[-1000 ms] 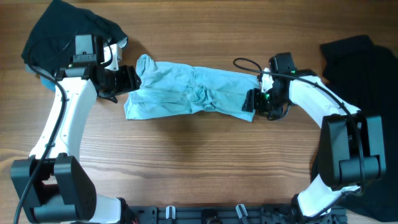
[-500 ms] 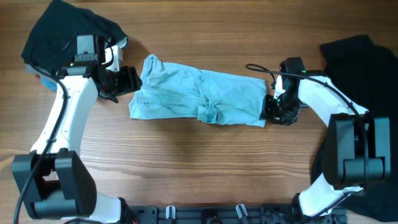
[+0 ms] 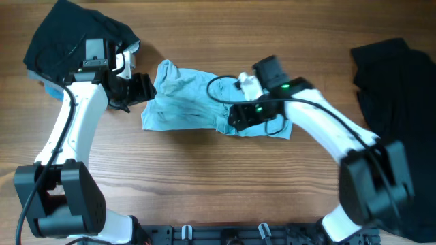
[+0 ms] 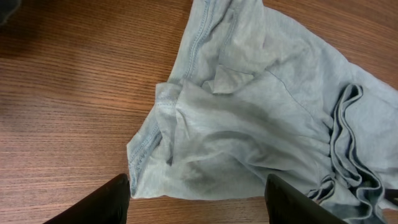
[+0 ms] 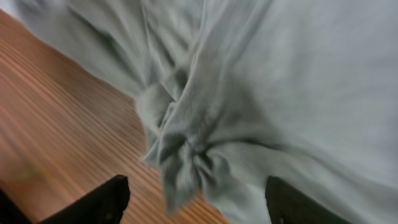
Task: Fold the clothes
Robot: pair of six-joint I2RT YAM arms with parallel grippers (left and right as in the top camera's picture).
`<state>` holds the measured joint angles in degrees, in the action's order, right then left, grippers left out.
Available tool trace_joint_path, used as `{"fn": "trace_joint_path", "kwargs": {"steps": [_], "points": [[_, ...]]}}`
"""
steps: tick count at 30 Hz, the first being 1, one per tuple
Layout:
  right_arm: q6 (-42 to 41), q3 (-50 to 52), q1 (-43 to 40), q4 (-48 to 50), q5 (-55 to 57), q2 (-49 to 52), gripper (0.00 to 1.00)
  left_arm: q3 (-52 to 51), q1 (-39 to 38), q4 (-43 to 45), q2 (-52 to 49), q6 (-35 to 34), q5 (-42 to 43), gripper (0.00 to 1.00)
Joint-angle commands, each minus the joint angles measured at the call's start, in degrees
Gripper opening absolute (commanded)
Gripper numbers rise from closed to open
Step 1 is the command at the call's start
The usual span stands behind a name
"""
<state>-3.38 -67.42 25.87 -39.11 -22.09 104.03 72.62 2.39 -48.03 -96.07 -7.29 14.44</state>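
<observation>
At the far-left corner of the counter [image 3: 204,197] lies a black heap [image 3: 61,30], untouched. Just right of it, your left gripper [image 3: 143,88] sits at the left end of the shirt [image 3: 180,102]. In the wrist view its fingers [image 4: 112,198] are spread wide with the hem lying ahead of them, and they have nothing in their grasp.

The shirt is stretched left to right across the middle of the counter, nearer the far edge. It is pale blue and creased, with a bunched knot of folds around its middle. It has not shifted in the last half second.

Your right gripper [image 3: 235,116] has changed. Half a second ago it was at the shirt's right end. It has now let go and swung left over the bunched middle. Its wrist view is blurred, but the fingers [image 5: 102,200] stand well apart above the knot and clasp nothing.

A second black garment [image 3: 395,75] lies along the right edge.

The stretching looks finished. The next job is probably smoothing that knot before any fold.
</observation>
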Motion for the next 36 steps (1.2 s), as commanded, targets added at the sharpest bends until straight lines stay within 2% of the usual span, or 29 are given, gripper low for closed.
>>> {"fn": "trace_joint_path", "kwargs": {"steps": [1, 3, 4, 7, 11, 16, 17, 19, 20, 21, 22, 24, 25, 26, 31, 32, 34, 35, 36], "points": [[-1.03, -0.37, 1.05, 0.24, 1.40, 3.50, 0.34, 0.57, -0.04, -0.02, -0.70, 1.09, -0.55, 0.69], [0.11, -0.50, 0.83, 1.14, 1.79, 3.21, 0.11, 0.57, -0.04, 0.02, -0.70, 1.09, -0.55, 0.69], [0.17, -0.55, 0.72, 1.60, 2.27, 3.21, 0.04, 0.57, -0.04, 0.04, -0.70, 1.09, -0.55, 0.69], [-4.35, -1.03, 0.28, 2.56, 6.69, 3.21, 0.05, 0.57, -0.04, -0.02, -0.70, 1.09, -0.55, 0.68], [1.88, -2.84, -0.24, 4.15, 5.40, 2.12, 0.04, 0.57, -0.04, -0.04, -0.70, 1.09, -0.55, 0.68], [3.19, -5.09, -0.22, 5.51, 5.64, -0.02, 0.07, 0.57, -0.04, -0.02, -0.70, 1.09, -0.55, 0.69], [3.19, -5.07, -0.24, 5.66, 5.68, 0.02, 0.12, 0.57, -0.04, -0.02, -0.70, 1.09, -0.55, 0.69], [0.72, -5.05, -0.22, 5.77, 8.02, 0.02, 0.41, 0.57, -0.04, 0.02, -0.70, 1.07, -0.55, 0.69], [-1.03, -5.05, -0.24, 5.86, 9.33, 0.02, 0.65, 0.57, -0.04, 0.17, -0.70, 1.09, -0.55, 0.69], [-2.19, -5.05, -0.24, 6.03, 10.01, 0.11, 0.68, 0.57, -0.04, 0.24, -0.70, 1.09, -0.55, 0.69], [-2.82, -5.05, -0.24, 6.49, 10.08, 0.13, 0.62, 0.57, -0.04, 0.26, -0.70, 1.09, -0.55, 0.69], [-2.75, -4.94, -0.22, 6.97, 9.16, 0.13, 0.35, 0.57, -0.04, 0.20, -0.70, 1.09, -0.55, 0.69], [-2.73, -4.94, -0.22, 7.15, 7.06, 0.26, 0.15, 0.57, -0.04, 0.17, -0.70, 1.09, -0.55, 0.69], [-2.73, -4.92, -0.15, 7.08, 4.92, 0.63, 0.04, 0.57, -0.04, 0.17, -0.70, 1.09, -0.55, 0.69], [-2.84, -4.37, -0.15, 10.54, -0.72, 8.57, 0.04, 0.57, -0.04, 0.39, -0.70, 1.09, -0.55, 0.69], [-3.28, -4.37, -0.26, 10.38, -0.72, 8.76, 0.11, 0.57, -0.04, 0.35, -0.70, 1.09, -0.55, 0.69], [-2.54, -4.96, -0.83, 9.68, -0.90, 8.02, 0.36, 0.57, -0.04, 0.07, -0.70, 1.09, -0.55, 0.69], [-1.55, -5.70, -1.20, 8.83, -0.90, 7.41, 0.51, 0.57, -0.04, -0.13, -0.70, 1.09, -0.55, 0.72], [-0.72, -6.29, -1.40, 7.89, -0.85, 6.84, 0.58, 0.57, -0.04, -0.26, -0.70, 1.09, -0.57, 0.78]]}}
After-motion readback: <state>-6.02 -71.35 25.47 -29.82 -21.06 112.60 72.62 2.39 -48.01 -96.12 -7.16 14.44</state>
